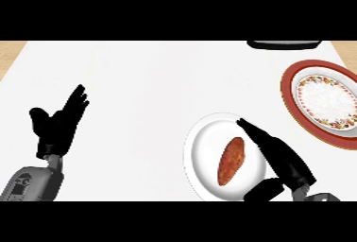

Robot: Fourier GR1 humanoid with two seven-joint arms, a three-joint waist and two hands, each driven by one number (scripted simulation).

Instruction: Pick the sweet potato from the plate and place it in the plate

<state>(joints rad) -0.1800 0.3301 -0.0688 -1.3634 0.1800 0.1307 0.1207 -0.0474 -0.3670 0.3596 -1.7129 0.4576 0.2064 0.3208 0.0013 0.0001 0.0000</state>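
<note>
I count two plates on my table, one sweet potato, and my two hands. The sweet potato (231, 161) lies lengthwise on the plain white plate (202, 142), slightly tilted, near the middle of that plate and toward the lower right of my view. The second plate, the red-rimmed plate (291, 97) with a flowered band and a white centre, sits up at the right edge, close to the white plate but apart from it, and nothing lies on it. My right hand (282, 160) comes in from the lower right and stretches over the right side of the white plate, just beside the sweet potato; its fingers (254, 132) are straight and point up and to the left, the thumb is tucked low near the plate's lower rim, and it has hold of nothing. I cannot tell whether it touches the sweet potato. My left hand (55, 127) rests well away at the left, fingers up and spread, also holding nothing, with the grey forearm below it. The table (140, 85) is a plain white surface. A dark object (284, 44) shows at the far edge, cut off by the view, and strips of light wood (10, 52) appear at the upper corners.
</note>
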